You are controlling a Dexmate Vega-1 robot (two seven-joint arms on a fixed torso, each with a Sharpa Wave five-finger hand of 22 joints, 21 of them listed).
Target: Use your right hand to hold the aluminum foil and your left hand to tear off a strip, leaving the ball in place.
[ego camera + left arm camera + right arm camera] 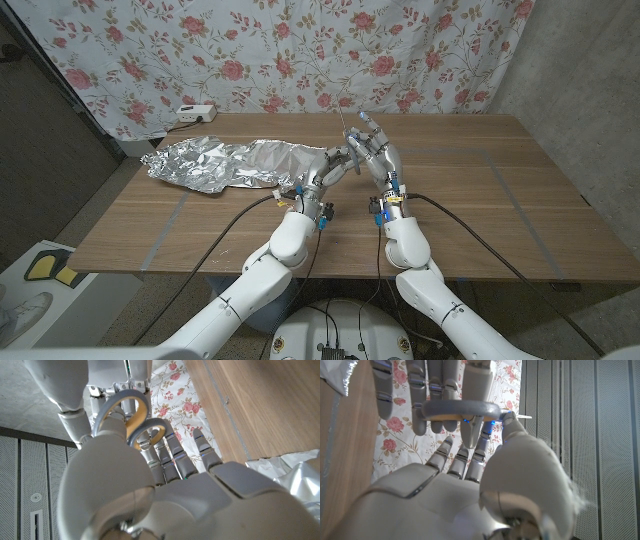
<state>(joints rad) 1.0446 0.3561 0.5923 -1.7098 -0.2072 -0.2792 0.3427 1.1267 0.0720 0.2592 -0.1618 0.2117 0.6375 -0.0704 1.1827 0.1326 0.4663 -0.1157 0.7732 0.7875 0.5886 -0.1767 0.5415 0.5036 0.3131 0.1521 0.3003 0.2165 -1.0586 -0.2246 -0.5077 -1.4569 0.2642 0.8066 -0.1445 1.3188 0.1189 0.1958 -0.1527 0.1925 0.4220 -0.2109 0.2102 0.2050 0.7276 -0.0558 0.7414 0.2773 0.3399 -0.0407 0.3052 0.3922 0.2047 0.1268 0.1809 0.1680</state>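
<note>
head view: crumpled aluminum foil (235, 164) lies on the table (480, 190), left of centre. left hand (335, 167) is raised just right of the foil; right hand (378, 157) stands just beside it, fingers up and spread, a thin upright scissors-like tool at them.
left wrist view: left hand (165, 485), fingers extended, grip on anything cannot be told; foil edge (295, 472) close by.
right wrist view: right hand (455, 490), fingers apart, a grey scissors-like ring handle at them.
handling: foil looks light, thin, easily torn, creases fast; pin the bulk, pinch a free edge to tear.
</note>
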